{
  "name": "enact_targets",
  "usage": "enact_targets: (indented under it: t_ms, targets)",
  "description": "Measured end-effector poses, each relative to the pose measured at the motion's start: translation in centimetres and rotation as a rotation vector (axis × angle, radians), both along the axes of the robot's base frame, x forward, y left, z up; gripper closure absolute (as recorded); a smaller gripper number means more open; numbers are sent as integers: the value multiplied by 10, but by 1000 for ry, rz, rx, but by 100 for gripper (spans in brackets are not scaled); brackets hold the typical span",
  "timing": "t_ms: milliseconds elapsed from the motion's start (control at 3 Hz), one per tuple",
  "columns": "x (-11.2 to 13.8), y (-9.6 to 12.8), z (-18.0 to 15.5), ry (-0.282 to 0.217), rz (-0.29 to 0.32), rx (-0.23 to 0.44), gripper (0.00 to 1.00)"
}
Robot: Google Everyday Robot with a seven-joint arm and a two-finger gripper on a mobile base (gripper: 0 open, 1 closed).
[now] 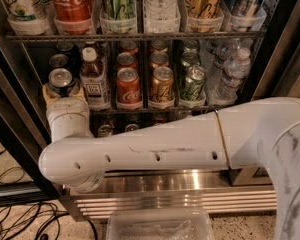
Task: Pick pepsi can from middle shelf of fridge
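Note:
The pepsi can, blue with a silver top, stands at the front left of the middle shelf in the fridge. More blue cans stand in the lane behind it. My gripper is right at this can, reaching level at it from the front, and is mostly hidden behind my white wrist. My white arm crosses the view from the right, below the shelf.
On the same shelf, to the can's right, stand a bottle, a red Coca-Cola can, an orange-brown can, a green can and water bottles. Tall cans fill the rack above. A steel grille, a clear bin and floor cables lie below.

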State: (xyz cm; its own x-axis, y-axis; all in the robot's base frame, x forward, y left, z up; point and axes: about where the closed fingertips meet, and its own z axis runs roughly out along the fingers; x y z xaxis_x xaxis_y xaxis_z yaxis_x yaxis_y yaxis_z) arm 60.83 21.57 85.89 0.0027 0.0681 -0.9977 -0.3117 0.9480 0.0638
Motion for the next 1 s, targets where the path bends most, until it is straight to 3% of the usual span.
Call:
enact_targets:
  t_ms: [333, 667, 1000]
  targets:
    - [-2, 3, -2, 10, 25, -6, 100]
    - [-9, 17, -3, 22, 93, -18, 100]
    - [-7, 17, -3, 22, 93, -18, 100]
